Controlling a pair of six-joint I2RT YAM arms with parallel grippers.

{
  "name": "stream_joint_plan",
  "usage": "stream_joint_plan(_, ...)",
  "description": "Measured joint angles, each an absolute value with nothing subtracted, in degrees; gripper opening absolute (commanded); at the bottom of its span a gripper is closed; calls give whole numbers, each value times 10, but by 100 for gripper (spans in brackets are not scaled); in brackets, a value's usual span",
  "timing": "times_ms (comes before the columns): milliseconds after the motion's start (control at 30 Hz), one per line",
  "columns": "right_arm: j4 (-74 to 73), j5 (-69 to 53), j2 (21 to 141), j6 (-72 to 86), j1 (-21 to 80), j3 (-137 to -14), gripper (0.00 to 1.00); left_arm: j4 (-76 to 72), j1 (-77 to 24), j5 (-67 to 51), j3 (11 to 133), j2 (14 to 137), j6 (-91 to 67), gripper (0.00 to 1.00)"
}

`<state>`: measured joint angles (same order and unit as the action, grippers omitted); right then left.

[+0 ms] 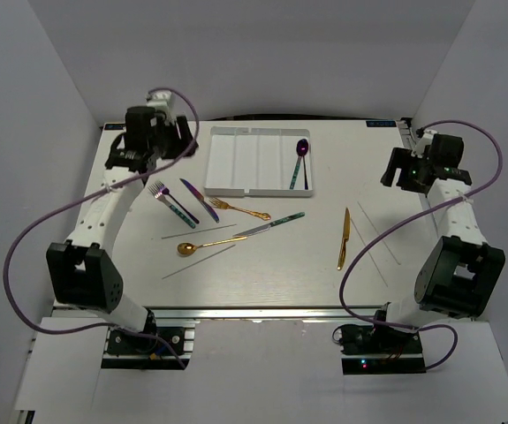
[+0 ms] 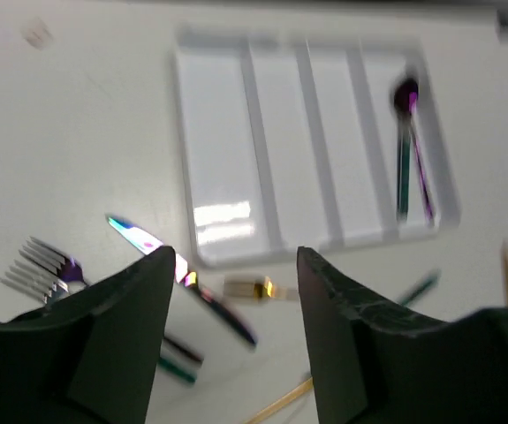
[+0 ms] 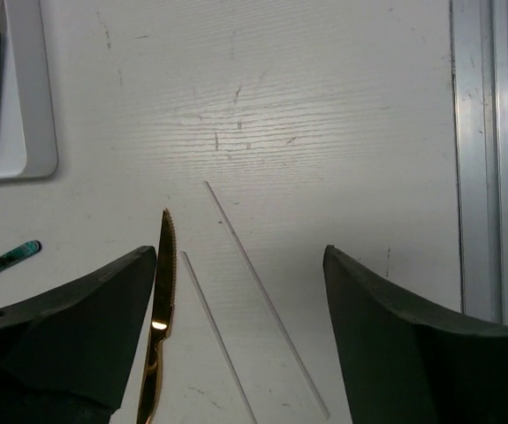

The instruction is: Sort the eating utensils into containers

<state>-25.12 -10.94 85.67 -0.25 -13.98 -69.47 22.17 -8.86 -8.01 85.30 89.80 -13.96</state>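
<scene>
white tray [image 1: 236, 159] holds two utensils [image 1: 299, 164] in its rightmost slot. only the right wrist view shows the knife [image 3: 160, 291] is serrated. left hand [image 2: 236, 258] and right hand [image 3: 239, 254] gape, empty.

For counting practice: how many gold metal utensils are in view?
3: gold metal fork and gold metal spoon at centre-left, gold metal knife on the right; none seems hidden.

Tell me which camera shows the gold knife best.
Top external: the gold knife lies whole and unobstructed. Right wrist shows its serrated blade closer, but the handle runs off the bottom edge. Left wrist catches only a blurred gold sliver at the right edge.
</scene>
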Motion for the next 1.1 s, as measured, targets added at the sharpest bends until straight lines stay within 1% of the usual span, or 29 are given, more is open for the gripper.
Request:
stream_joint_plan(33, -251, -110, 857, -12, -133, -695, 87, 237, -92, -107, 818, 878, -109, 75)
stream_joint_plan(67, -251, -110, 857, -22, -126, -695, 89, 257, -96, -135, 789, 863, -80, 76)
stream_joint_plan(167, -251, -113, 857, -62, -99, -695, 89, 316, -114, -201, 715, 841, -1, 80)
stream_joint_plan(233, -252, -121, 856, -101, -72, -695, 89, 350, -120, -222, 690, 840, 28, 81)
stream_joint_plan(267, -254, -127, 856, -128, -54, -695, 89, 361, -118, -230, 680, 840, 32, 83)
stream_joint_plan(333, -256, -136, 854, -176, -1, -693, 89, 373, -107, -238, 669, 837, 34, 85)
stream_joint_plan(400, -260, -157, 850, -233, 74, -692, 86, 374, -88, -248, 664, 827, 17, 85)
stream_joint_plan(500, -271, -201, 853, -311, 197, -695, 76, 373, -56, -255, 664, 801, -15, 85)
stream_joint_plan(533, -277, -215, 859, -330, 234, -700, 69, 373, -41, -258, 663, 788, -28, 85)
stream_joint_plan(567, -283, -228, 869, -352, 272, -711, 66, 373, -25, -261, 663, 775, -39, 86)
stream_joint_plan(600, -289, -237, 884, -369, 302, -725, 62, 373, -4, -263, 663, 761, -50, 86)
stream_joint_plan(633, -296, -247, 905, -384, 331, -749, 56, 373, 19, -264, 663, 748, -61, 86)
stream_joint_plan(733, -305, -269, 994, -416, 406, -837, 51, 373, 87, -267, 663, 722, -86, 87)
stream_joint_plan(800, -302, -278, 1060, -429, 445, -896, 50, 375, 127, -276, 660, 713, -98, 90)
stream_joint_plan(900, -304, -285, 1137, -440, 485, -950, 48, 381, 151, -288, 653, 706, -109, 94)
stream_joint_plan(933, -304, -286, 1158, -441, 494, -961, 48, 384, 155, -294, 648, 704, -113, 97)
stream_joint_plan(967, -303, -287, 1176, -441, 502, -967, 48, 386, 156, -298, 645, 703, -115, 98)
stream_joint_plan(1100, -299, -287, 1214, -441, 525, -973, 48, 391, 157, -314, 634, 703, -125, 98)
